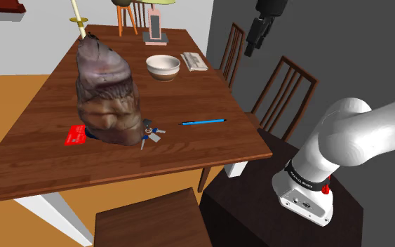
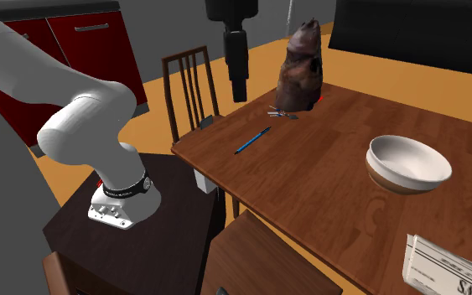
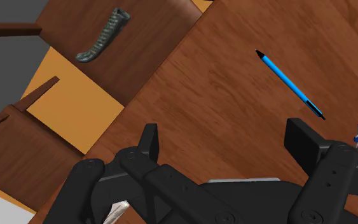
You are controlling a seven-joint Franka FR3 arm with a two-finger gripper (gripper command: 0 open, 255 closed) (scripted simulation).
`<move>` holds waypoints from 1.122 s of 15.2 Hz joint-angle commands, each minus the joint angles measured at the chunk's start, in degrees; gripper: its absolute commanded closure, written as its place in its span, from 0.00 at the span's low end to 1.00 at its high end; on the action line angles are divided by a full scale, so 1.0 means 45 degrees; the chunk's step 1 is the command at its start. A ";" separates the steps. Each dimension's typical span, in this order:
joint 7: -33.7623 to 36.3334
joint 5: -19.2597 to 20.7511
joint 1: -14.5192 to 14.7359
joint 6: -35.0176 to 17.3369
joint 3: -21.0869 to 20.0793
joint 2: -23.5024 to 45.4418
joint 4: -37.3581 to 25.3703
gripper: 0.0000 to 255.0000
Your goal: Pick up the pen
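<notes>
While the gripper [image 2: 238, 90] hangs high over the near edge of the table [image 2: 326, 184] with its fingers spread wide and nothing between them, all the risk lies ahead of you. The pen [image 1: 203, 122], blue with dark ends, lies flat on bare wood, well apart from the tool and not far from the edge on the stand's side.

Thin and low, it leaves you little margin: stop too high and the fingers close on air; go too deep and the tips strike the wood. In the wrist view it runs at a slant to the line between the fingers, so you should expect that closing without turning the wrist would twist it or send it rolling, perhaps toward the edge. The keys [image 1: 150, 133] lie near one end, just beside the brown lumpy figure [image 1: 104, 91]; drift that way and you may snag them.

The wrist view gives you the pen's angle against the fingers, and a grey-green curved thing [image 3: 104, 35] on a chair seat [image 3: 152, 51] beyond the table's edge. The second exterior view gives you the tool's height above the wood, which the wrist view cannot tell you. The shoulder view lays out the red card [image 1: 75, 135] and the bowl [image 1: 163, 67], both off your path.
</notes>
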State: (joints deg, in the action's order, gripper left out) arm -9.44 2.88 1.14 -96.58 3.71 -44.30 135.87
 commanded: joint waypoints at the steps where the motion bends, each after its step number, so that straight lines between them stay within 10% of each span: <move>1: 0.0000 0.0000 0.0000 0.0000 0.0000 0.0000 0.0000 0.00; 17: -0.5061 0.0259 0.3470 -0.4351 -0.1027 0.3207 0.2948 0.00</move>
State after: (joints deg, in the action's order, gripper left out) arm -30.81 3.99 15.72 -114.76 -0.47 -30.66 148.07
